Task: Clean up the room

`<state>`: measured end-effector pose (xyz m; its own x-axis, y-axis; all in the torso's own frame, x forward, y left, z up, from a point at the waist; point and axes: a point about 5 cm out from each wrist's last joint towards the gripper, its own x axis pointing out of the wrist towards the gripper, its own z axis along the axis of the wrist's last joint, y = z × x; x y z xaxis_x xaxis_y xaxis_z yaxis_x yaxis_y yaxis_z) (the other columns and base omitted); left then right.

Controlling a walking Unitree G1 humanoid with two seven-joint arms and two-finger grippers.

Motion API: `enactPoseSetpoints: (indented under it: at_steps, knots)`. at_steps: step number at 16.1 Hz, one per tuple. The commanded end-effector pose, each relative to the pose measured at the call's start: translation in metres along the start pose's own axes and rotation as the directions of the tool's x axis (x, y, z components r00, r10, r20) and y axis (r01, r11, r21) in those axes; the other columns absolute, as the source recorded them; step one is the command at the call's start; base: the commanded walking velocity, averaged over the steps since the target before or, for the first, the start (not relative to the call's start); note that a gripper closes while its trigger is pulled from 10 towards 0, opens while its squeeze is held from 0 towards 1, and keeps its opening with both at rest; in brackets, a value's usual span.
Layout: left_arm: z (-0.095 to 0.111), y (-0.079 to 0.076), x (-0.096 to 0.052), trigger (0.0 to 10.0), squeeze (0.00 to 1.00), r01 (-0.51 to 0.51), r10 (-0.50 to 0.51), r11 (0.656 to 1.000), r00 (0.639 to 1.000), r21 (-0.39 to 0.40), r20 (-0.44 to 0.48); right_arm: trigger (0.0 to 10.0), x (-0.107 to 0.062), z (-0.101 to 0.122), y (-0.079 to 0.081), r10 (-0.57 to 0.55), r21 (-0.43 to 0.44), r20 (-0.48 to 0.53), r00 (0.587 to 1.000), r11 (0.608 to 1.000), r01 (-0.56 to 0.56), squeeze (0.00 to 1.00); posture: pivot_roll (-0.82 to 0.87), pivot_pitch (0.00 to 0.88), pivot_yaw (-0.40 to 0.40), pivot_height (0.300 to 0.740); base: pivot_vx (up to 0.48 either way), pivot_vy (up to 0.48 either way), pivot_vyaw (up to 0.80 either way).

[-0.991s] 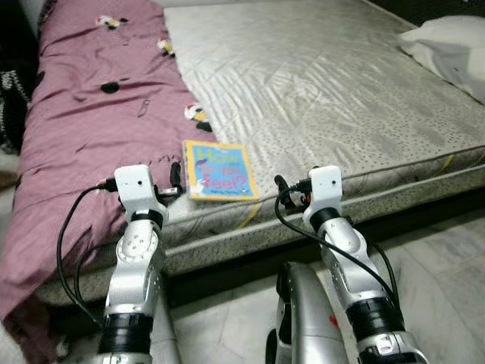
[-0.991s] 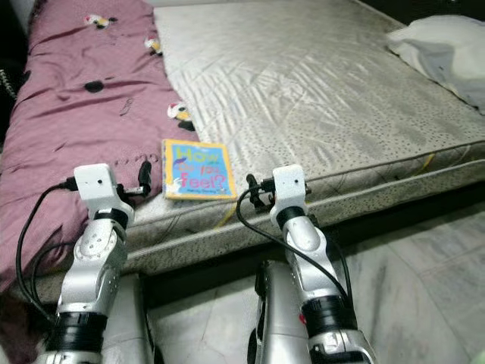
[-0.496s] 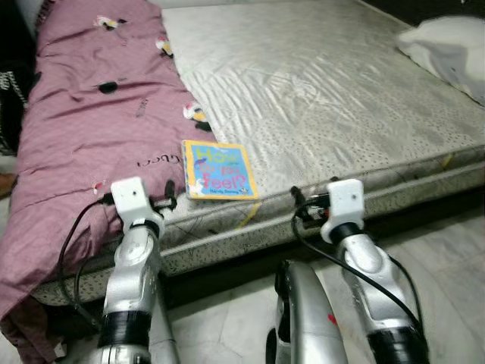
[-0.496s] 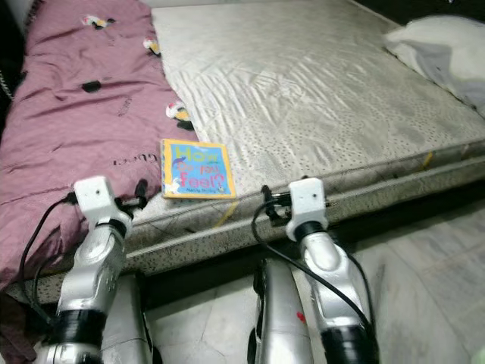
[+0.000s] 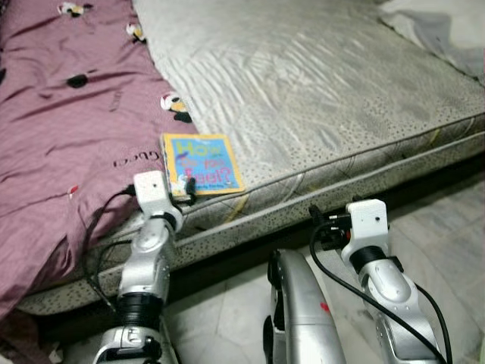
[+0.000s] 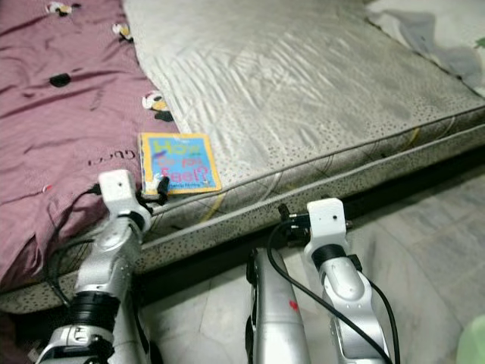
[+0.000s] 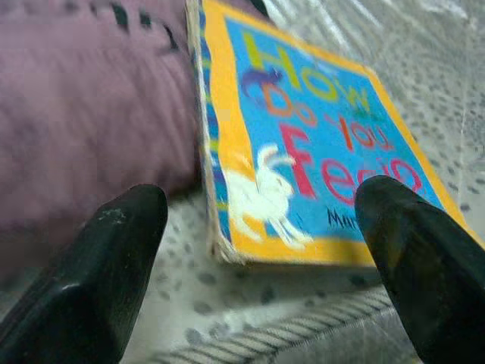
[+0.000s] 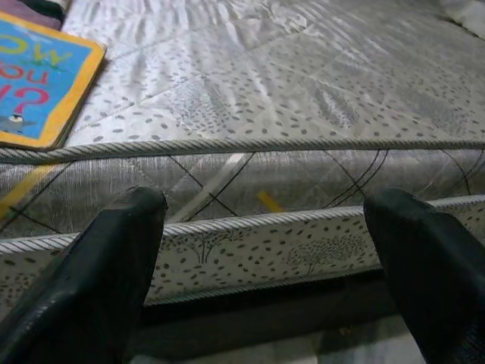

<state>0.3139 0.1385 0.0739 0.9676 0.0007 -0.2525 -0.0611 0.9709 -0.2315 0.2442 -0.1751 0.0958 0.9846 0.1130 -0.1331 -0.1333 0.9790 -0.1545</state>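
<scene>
A picture book (image 5: pixel 201 162) with a yellow border and blue cover lies flat near the mattress's (image 5: pixel 318 83) front edge, beside the purple blanket (image 5: pixel 68 144). My left gripper (image 5: pixel 184 195) is right at the book's near edge, open, its fingers (image 7: pixel 114 273) standing either side of the book's (image 7: pixel 303 167) near corner without touching it. My right gripper (image 5: pixel 322 226) is held lower, in front of the mattress's side, open and holding nothing. In the right wrist view the book's corner (image 8: pixel 38 83) shows beyond the piped mattress edge (image 8: pixel 250 144).
A white pillow (image 5: pixel 447 30) lies at the mattress's far right. The purple blanket hangs over the bed's left side. Pale marble floor (image 5: pixel 455 227) runs along the bed's front, with a dark gap under the mattress.
The camera has shifted, so the bed sits further left. My left gripper has moved right and down to the book's near edge. My right gripper has dropped lower, off the mattress.
</scene>
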Motion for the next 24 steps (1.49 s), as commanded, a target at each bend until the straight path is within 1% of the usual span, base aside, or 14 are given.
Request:
enactPoseSetpoints:
  at_steps: [1,4,5,6,7,9,14,16,17,18,19,20,23,24]
  knots:
    - [-0.011,0.003,0.000,10.0,0.00,0.003,-0.003,1.000,0.998,-0.013,-0.057,10.0,-0.001,0.007,0.000,-0.009,0.003,0.018,1.000,1.000,0.009,0.00,-0.20,0.125,-0.019,0.487,0.000,0.000,0.00]
    - [-0.016,0.015,0.004,10.0,0.00,-0.029,0.024,0.998,0.996,-0.056,-0.087,10.0,-0.007,0.006,-0.001,-0.015,0.011,0.000,1.000,1.000,0.015,0.00,-0.20,0.123,-0.016,0.487,0.000,0.000,0.00]
    - [-0.020,0.018,0.008,10.0,0.00,-0.018,0.005,0.995,0.991,-0.101,-0.131,10.0,-0.009,0.010,-0.004,-0.021,0.023,0.018,1.000,1.000,0.021,0.00,-0.20,0.122,-0.013,0.487,0.000,0.000,0.00]
    - [-0.020,0.020,0.010,10.0,0.00,-0.014,-0.002,0.993,0.991,-0.117,-0.136,10.0,-0.010,0.013,-0.004,-0.026,0.040,0.027,0.999,0.999,0.025,0.00,-0.21,0.118,-0.016,0.487,0.000,0.000,0.00]
    - [-0.017,0.019,0.013,10.0,0.00,0.002,-0.021,0.987,0.993,-0.159,-0.119,10.0,-0.010,0.014,-0.004,-0.031,0.049,0.023,0.999,0.998,0.030,0.00,-0.22,0.116,-0.015,0.487,0.000,0.000,0.00]
    - [-0.004,0.015,0.020,10.0,0.00,0.042,-0.058,0.982,0.995,-0.182,-0.085,10.0,-0.015,0.011,-0.003,-0.025,0.045,0.009,1.000,0.999,0.025,0.00,-0.22,0.107,-0.021,0.487,0.000,0.000,0.00]
    - [0.008,0.011,0.032,10.0,0.00,0.075,-0.091,0.981,0.992,-0.177,-0.083,10.0,-0.010,0.015,0.000,-0.015,0.037,0.008,1.000,0.999,0.015,0.00,-0.22,0.093,-0.031,0.487,0.000,0.000,0.00]
    - [0.010,0.006,0.037,10.0,0.00,0.133,-0.153,0.974,0.984,-0.185,-0.096,10.0,-0.007,0.017,-0.003,-0.014,0.037,0.012,1.000,0.999,0.014,0.00,-0.22,0.090,-0.040,0.487,0.000,0.000,0.00]
    - [0.012,0.002,0.038,10.0,0.00,0.181,-0.203,0.960,0.975,-0.214,-0.087,10.0,-0.008,0.016,-0.001,0.008,0.046,-0.002,1.000,0.999,-0.008,0.00,-0.22,0.089,-0.042,0.487,0.000,0.000,0.00]
    - [0.013,-0.003,0.039,0.7,0.00,0.220,-0.245,0.948,0.966,-0.231,-0.087,10.0,-0.014,0.014,0.004,0.077,0.068,-0.026,0.997,0.995,-0.075,0.00,-0.22,0.087,-0.046,0.487,0.000,0.000,0.00]
    - [0.013,-0.005,0.040,0.0,0.00,0.232,-0.261,0.941,0.961,-0.247,-0.093,10.0,-0.022,0.013,0.010,0.154,0.087,-0.037,0.987,0.985,-0.151,0.00,-0.22,0.088,-0.046,0.487,0.000,0.000,0.00]
    - [0.013,-0.004,0.041,0.0,0.00,0.238,-0.271,0.934,0.958,-0.266,-0.093,10.0,-0.032,0.014,0.011,0.213,0.102,-0.040,0.976,0.973,-0.208,0.00,-0.23,0.089,-0.047,0.487,0.000,0.000,0.00]
    - [0.019,-0.001,0.043,0.0,0.00,0.246,-0.275,0.927,0.959,-0.284,-0.066,10.0,-0.039,0.009,0.011,0.309,0.160,-0.073,0.948,0.942,-0.295,0.00,-0.25,0.085,-0.045,0.487,0.000,0.000,0.00]
    - [0.019,-0.006,0.044,3.3,0.00,0.256,-0.285,0.932,0.955,-0.258,-0.082,10.0,-0.039,0.009,0.011,0.320,0.173,-0.073,0.945,0.937,-0.304,0.00,-0.24,0.083,-0.048,0.487,0.000,0.000,0.00]
